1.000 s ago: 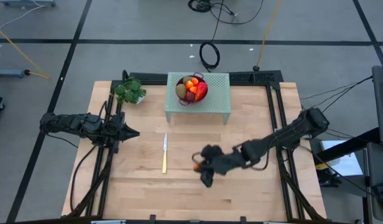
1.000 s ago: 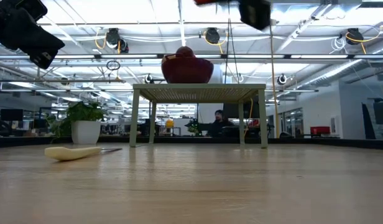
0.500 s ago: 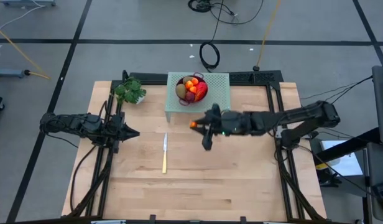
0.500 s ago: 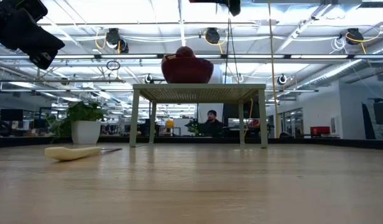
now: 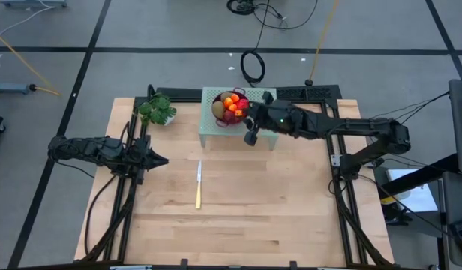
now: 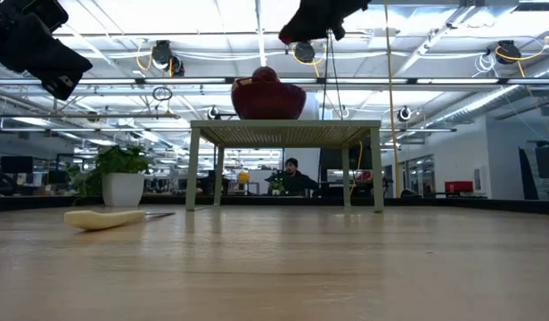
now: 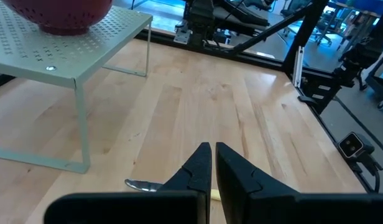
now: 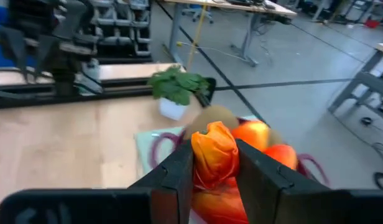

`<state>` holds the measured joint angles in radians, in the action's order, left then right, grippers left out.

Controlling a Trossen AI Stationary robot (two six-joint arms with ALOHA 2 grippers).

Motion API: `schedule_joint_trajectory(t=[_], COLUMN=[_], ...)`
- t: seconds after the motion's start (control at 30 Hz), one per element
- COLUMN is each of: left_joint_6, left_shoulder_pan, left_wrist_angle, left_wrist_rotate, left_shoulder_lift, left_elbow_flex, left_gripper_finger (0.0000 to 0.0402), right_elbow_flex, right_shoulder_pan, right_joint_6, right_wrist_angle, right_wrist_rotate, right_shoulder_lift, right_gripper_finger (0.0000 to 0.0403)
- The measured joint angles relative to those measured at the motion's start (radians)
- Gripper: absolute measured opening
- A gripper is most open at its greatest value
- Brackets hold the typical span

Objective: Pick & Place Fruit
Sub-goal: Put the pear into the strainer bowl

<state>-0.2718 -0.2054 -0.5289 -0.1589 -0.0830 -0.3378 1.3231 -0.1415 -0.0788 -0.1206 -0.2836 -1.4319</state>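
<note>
While the right end effector hangs over the red bowl, its two dark fingers are clamped on a small orange-red fruit, which sits between them just above the bowl's contents. Bowl: a red perforated colander type, standing on a pale green perforated stand near the middle of the bench's far edge. Contents: mixed fruit pieces, orange, red and two brown-green ovals, heaped together; further count cannot be told. Right arm: reaches in from the bench's right side toward the stand, wrist above the bowl's right rim. Left end effector: closed, empty, raised above the bench near its left edge, well apart from the stand. Knife: yellow handle, lying flat on the bench between the left end effector and the bench's centre, lengthwise toward the far edge. Potted green plant: white pot, near the far left corner, beside the stand. Background, low view: a person seated beyond the bench.
</note>
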Motion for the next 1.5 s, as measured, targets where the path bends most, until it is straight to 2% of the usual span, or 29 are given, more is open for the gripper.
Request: schedule_joint_trajectory(t=[0.17, 0.5, 0.63, 1.5], left_joint_6=[0.000, -0.001, -0.001, -0.005], left_shoulder_pan=[0.000, 0.000, 0.000, 0.000], left_wrist_angle=[0.000, 0.000, 0.000, 0.002], left_wrist_rotate=[0.000, -0.015, -0.036, -0.035], left_shoulder_lift=[0.000, 0.000, 0.000, -0.001], left_elbow_flex=[0.000, 0.000, 0.000, 0.000], left_gripper_finger=[0.0021, 0.0021, 0.0021, 0.0021], right_elbow_flex=[0.000, 0.000, 0.002, 0.002], right_shoulder_pan=[-0.050, -0.112, -0.129, -0.125], right_joint_6=[-0.011, -0.017, -0.016, -0.096], right_wrist_angle=[-0.052, -0.132, -0.123, -0.072], right_wrist_rotate=[0.077, 0.084, 0.155, 0.156], right_shoulder_lift=[0.000, -0.001, -0.021, -0.073], right_gripper_finger=[0.0096, 0.0096, 0.0096, 0.0096])
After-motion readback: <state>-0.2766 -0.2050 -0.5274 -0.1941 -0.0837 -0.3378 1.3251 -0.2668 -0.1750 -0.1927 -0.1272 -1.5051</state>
